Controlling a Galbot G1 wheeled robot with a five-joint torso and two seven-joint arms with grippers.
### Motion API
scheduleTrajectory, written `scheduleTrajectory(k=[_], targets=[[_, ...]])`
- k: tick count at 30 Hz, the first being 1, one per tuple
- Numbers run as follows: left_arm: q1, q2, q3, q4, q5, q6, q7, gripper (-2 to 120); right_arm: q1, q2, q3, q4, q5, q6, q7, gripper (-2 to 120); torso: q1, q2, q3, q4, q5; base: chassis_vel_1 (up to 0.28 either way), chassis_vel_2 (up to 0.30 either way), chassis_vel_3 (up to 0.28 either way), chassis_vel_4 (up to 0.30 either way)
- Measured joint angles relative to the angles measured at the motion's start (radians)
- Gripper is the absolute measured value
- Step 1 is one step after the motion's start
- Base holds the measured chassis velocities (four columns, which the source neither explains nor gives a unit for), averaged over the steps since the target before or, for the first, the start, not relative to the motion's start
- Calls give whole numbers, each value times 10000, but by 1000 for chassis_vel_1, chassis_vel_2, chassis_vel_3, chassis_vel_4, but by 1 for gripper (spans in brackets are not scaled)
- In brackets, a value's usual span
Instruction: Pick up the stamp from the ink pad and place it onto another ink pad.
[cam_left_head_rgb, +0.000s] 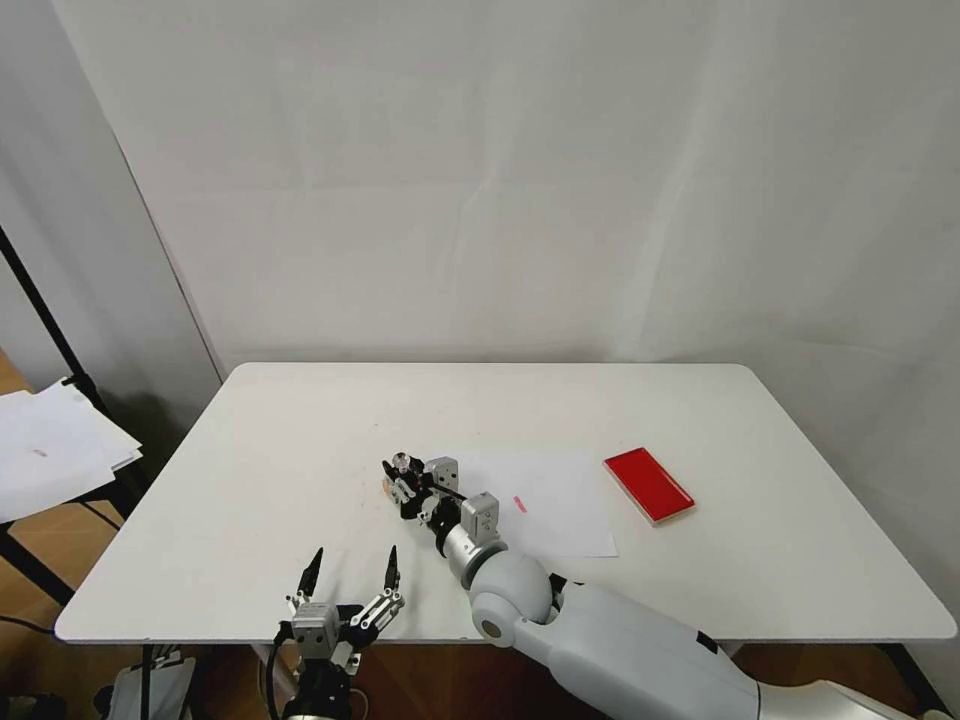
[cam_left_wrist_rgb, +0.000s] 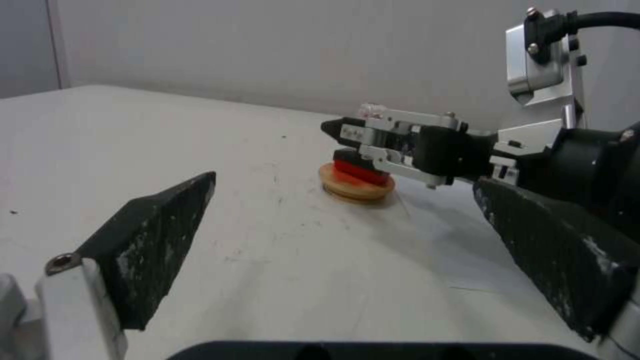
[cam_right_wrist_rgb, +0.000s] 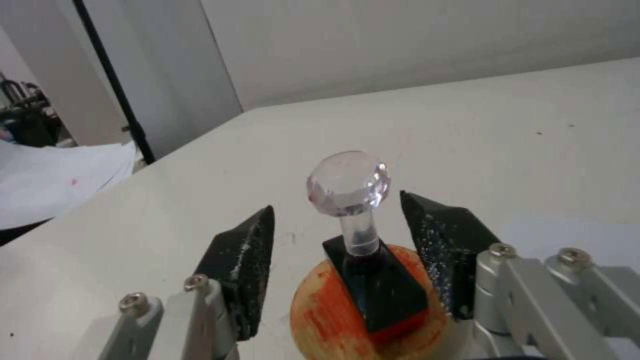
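Observation:
The stamp, a black block with a clear ball knob, stands upright on the small round tan-rimmed pad with its orange-red centre. My right gripper is open, one finger on each side of the stamp with a gap to it. In the head view this is at mid-table: stamp, round pad, right gripper. The red rectangular ink pad lies bare to the right. My left gripper hovers open at the table's front edge, pointing toward the round pad.
A white paper sheet with a small red mark lies between the two pads under my right arm. The white table backs onto a white curtain. A dark stand with loose papers is off the table's left side.

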Motion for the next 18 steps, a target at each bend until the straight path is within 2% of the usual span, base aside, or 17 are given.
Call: scheduleTrajectory(k=[1, 5, 8, 11, 14, 18], targets=[[0, 0, 0, 0, 0, 0, 0, 102, 0, 0, 0, 0, 0, 0, 0, 52, 0, 0, 0, 0, 0, 0, 0, 0, 0], [0, 0, 0, 0, 0, 0, 0, 102, -16, -8, -9, 5, 2, -5, 65, 73, 0, 0, 0, 0, 0, 0, 0, 0, 0], [0, 0, 0, 0, 0, 1, 0, 102, -16, -7, -10, 7, 2, -5, 77, 80, 0, 0, 0, 0, 0, 0, 0, 0, 0], [0, 0, 0, 0, 0, 0, 0, 102, -12, 23, -7, 7, 4, -5, 101, 93, 0, 0, 0, 0, 0, 0, 0, 0, 0], [0, 0, 0, 1, 0, 0, 0, 102, -11, 35, 26, 7, 3, -5, 122, 99, 0, 0, 0, 0, 0, 0, 0, 0, 0], [0, 0, 0, 0, 0, 0, 0, 102, -11, -182, 226, 314, -4, -128, 248, 100, 0, 0, 0, 2, 2, 0, 0, 0, 0]])
